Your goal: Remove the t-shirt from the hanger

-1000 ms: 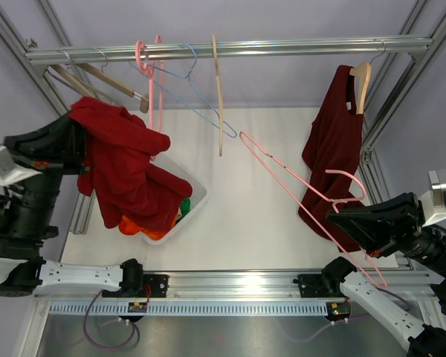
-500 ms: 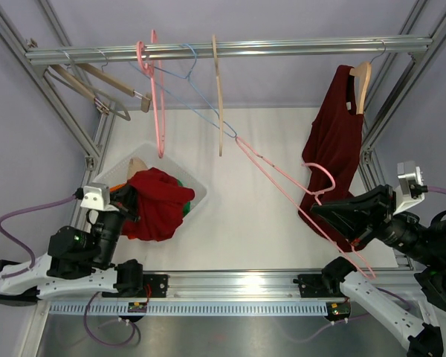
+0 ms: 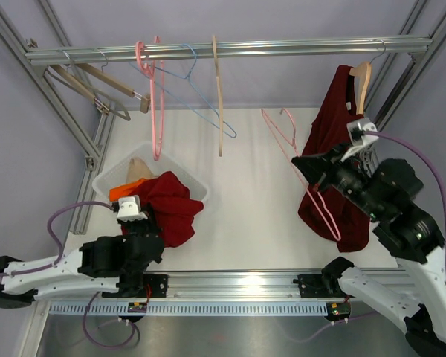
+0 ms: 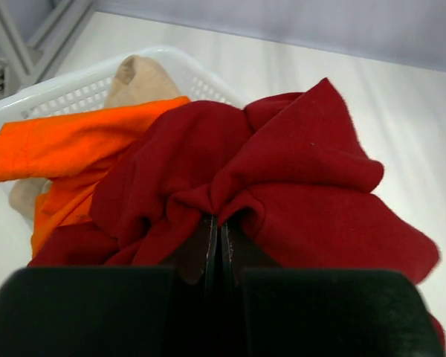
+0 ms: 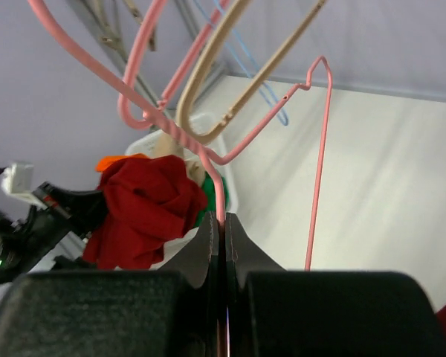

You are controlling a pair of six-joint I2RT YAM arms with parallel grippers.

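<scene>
left gripper (image 4: pixel 214 223) pinched tight on red t-shirt (image 4: pixel 282 186) (bunched over white basket (image 4: pixel 67 89)), right gripper (image 5: pixel 223 223) clamped on pink hanger (image 5: pixel 321 149) above desk (image 5: pixel 386 171)

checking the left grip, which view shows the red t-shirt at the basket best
Left wrist: the red t-shirt fills the frame, a fold pinched in the shut left gripper. Top external shows it small, draped over the white basket rim. Right wrist shows it distant, as a bunched lump.
</scene>
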